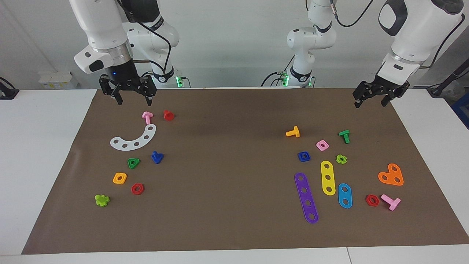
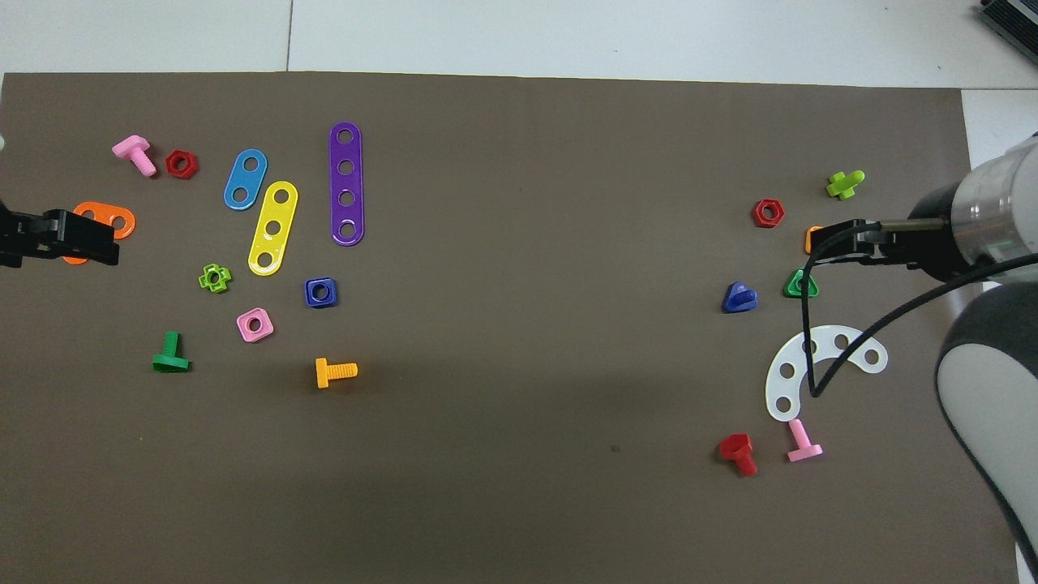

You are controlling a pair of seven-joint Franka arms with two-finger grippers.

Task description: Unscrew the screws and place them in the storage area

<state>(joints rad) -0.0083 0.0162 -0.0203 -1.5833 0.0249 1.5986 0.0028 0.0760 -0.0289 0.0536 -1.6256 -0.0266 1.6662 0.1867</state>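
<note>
The royal-blue bolt (image 1: 157, 157) lies loose on the brown mat (image 1: 227, 205) toward the right arm's end, beside a green triangular nut (image 1: 133, 162). It also shows in the overhead view (image 2: 739, 298). The matching blue square nut (image 1: 303, 156) lies apart from it toward the left arm's end, and shows in the overhead view (image 2: 321, 292) too. My right gripper (image 1: 134, 98) hangs open and empty above the nuts near the blue bolt. My left gripper (image 1: 370, 102) hangs open and empty over the mat at its own end.
A white arc plate (image 1: 133, 139), orange nut (image 1: 119, 178), red nut (image 1: 137, 189) and lime piece (image 1: 102, 200) lie near the blue bolt. Purple (image 1: 306, 198), yellow (image 1: 328, 178) and blue (image 1: 344, 195) strips, an orange bolt (image 1: 293, 132) and an orange heart plate (image 1: 391, 175) lie toward the left arm's end.
</note>
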